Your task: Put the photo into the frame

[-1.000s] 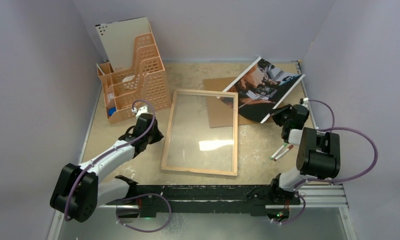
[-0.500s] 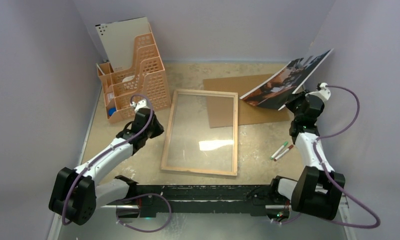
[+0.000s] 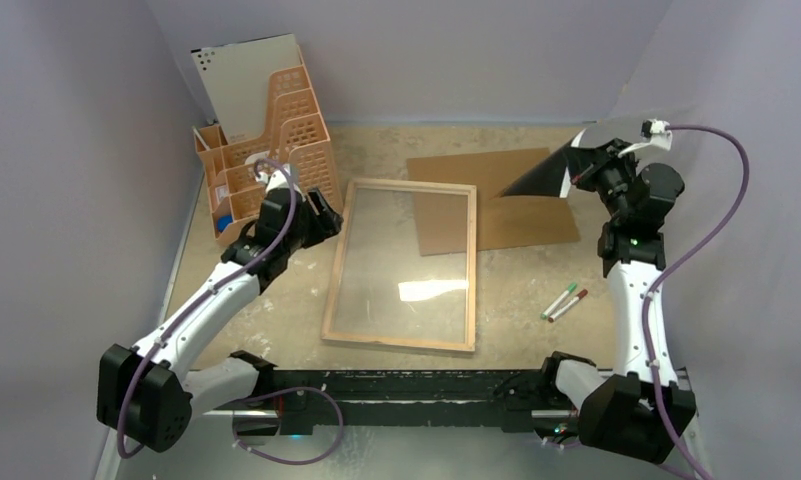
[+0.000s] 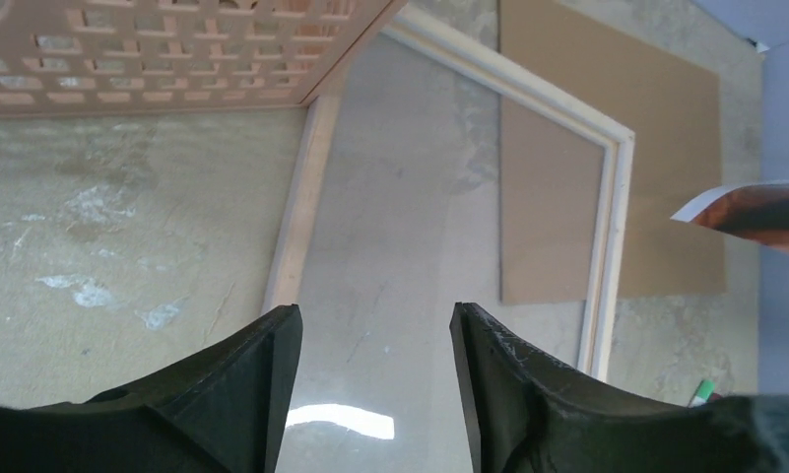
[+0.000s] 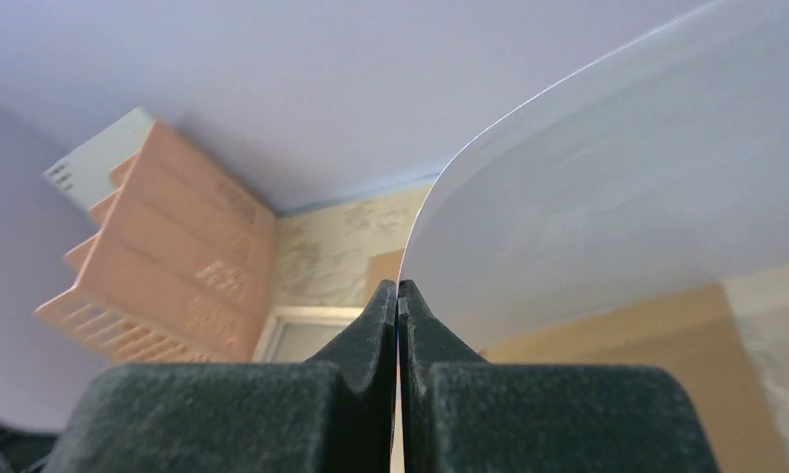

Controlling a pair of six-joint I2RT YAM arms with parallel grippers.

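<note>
The frame [image 3: 340, 270] lies flat mid-table, wood rim up, its clear pane [image 4: 410, 227] showing the tabletop. My right gripper [image 3: 579, 165] is raised at the far right and shut on a corner of the photo [image 3: 541, 180], which hangs in the air almost edge-on, dark side up. In the right wrist view the photo's white reverse [image 5: 617, 197] curves away from the shut right gripper [image 5: 398, 291]. My left gripper [image 3: 323, 214] hovers open over the frame's far left corner. In its wrist view the left gripper [image 4: 375, 320] holds nothing, and the photo [image 4: 755, 207] shows as a lifted corner at the right.
A brown backing board [image 3: 496, 200] lies beyond the frame's far right corner, partly under it. An orange desk organizer [image 3: 266, 170] stands at the back left, close to my left gripper. Two pens [image 3: 564, 300] lie right of the frame. Walls enclose the table.
My right arm has lifted the photo off the backing board and swung it up high, nearly edge-on. My left gripper has opened and moved forward toward the frame's far left corner.
</note>
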